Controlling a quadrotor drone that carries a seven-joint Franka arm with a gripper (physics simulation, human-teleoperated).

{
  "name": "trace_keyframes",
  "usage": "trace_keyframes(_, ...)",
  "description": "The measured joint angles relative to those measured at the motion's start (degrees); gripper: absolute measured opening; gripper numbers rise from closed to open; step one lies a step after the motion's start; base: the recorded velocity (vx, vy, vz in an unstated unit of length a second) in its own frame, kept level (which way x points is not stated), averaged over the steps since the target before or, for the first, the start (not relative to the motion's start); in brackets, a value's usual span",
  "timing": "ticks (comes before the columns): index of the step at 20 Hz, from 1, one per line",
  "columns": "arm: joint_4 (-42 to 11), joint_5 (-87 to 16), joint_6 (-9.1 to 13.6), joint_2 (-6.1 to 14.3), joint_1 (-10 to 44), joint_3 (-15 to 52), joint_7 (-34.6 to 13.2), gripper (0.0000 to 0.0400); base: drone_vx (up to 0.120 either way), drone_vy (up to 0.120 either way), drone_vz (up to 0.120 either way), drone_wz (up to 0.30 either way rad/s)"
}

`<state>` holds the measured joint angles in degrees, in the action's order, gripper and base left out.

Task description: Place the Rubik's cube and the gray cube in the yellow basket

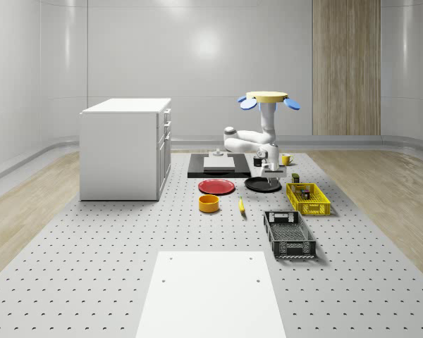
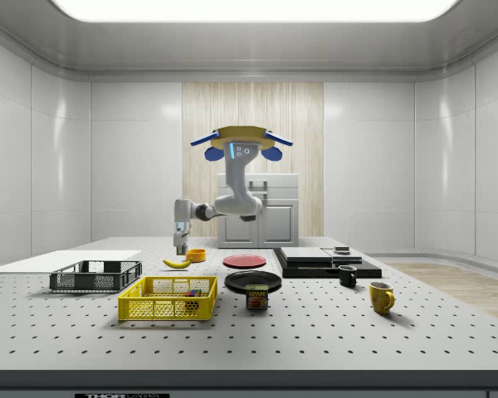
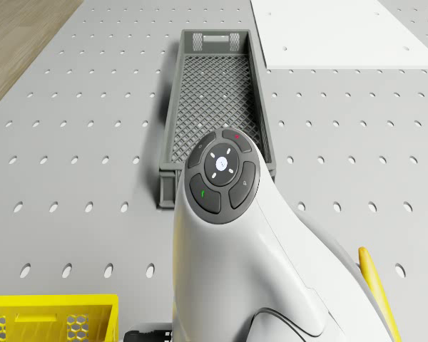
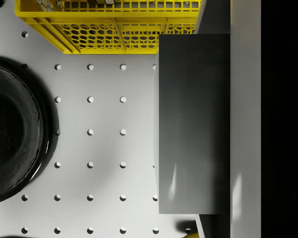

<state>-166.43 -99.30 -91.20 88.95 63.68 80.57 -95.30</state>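
Light is bright and even around me — it comes from a broad ceiling panel in the side view, and it puts soft glare on the back wall. Shadows are short and faint: a soft one under the yellow basket, another beside the gray crate. My own arm shades the table — the dark block before my wrist carries two pale glints.

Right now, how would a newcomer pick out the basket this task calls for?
Start at the big white cabinet, then cross the perforated table to the whole-scene view's right. Two mesh crates lie there; the target is the yellow plastic basket, farther back than the dark gray crate.
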Motion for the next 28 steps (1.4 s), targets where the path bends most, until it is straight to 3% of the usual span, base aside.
trace_keyframes(28,0.0,0.4,-0.8,0.9,0.2,0.2,-0.1,0.025,0.0,0.12,-0.007,0.0)
